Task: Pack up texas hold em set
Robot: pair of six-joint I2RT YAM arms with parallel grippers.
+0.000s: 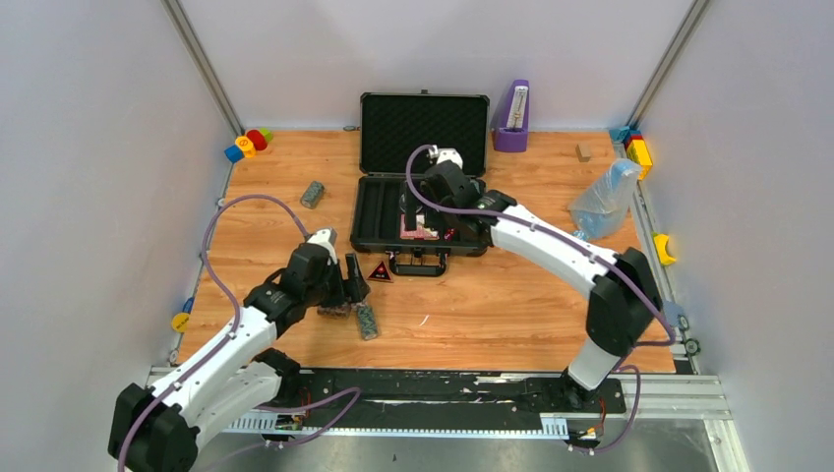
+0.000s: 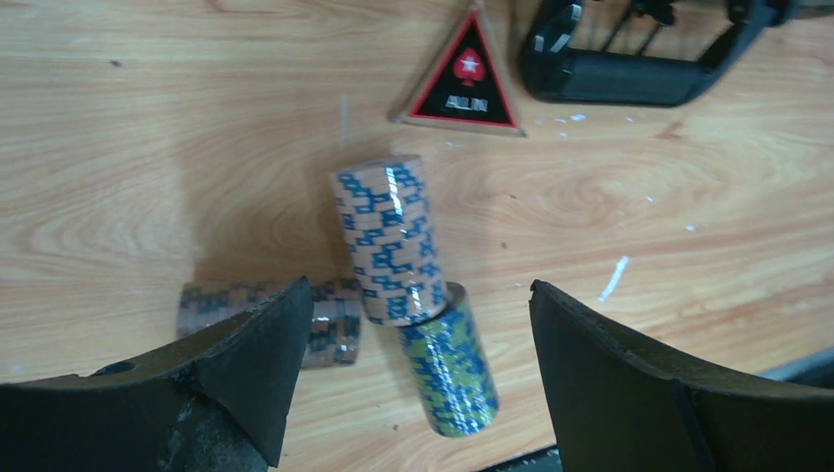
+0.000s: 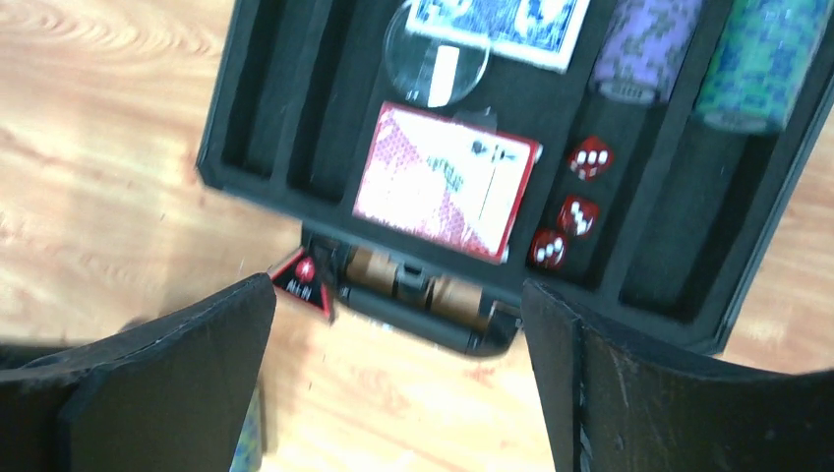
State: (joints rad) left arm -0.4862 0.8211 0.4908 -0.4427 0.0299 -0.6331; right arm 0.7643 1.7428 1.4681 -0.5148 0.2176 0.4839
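Observation:
The black case (image 1: 423,123) lies open at the back middle. In the right wrist view it holds a red card deck (image 3: 447,182), a blue deck (image 3: 502,25), three red dice (image 3: 577,214), a purple chip roll (image 3: 644,49) and a green roll (image 3: 762,59). My right gripper (image 3: 398,295) is open and empty, hovering over the case's front edge and handle (image 3: 423,295). My left gripper (image 2: 421,290) is open above a beige-blue chip roll (image 2: 386,241), a green-blue roll (image 2: 450,369) and a brown roll (image 2: 334,320) on the table. The dark red triangle (image 2: 462,79) lies beyond them. Another roll (image 1: 313,194) lies left of the case.
A purple metronome-like object (image 1: 511,118) stands right of the case lid. Toy blocks (image 1: 248,145) sit at the back left and more blocks (image 1: 639,149) at the back right. A crumpled clear plastic bag (image 1: 605,197) lies at the right.

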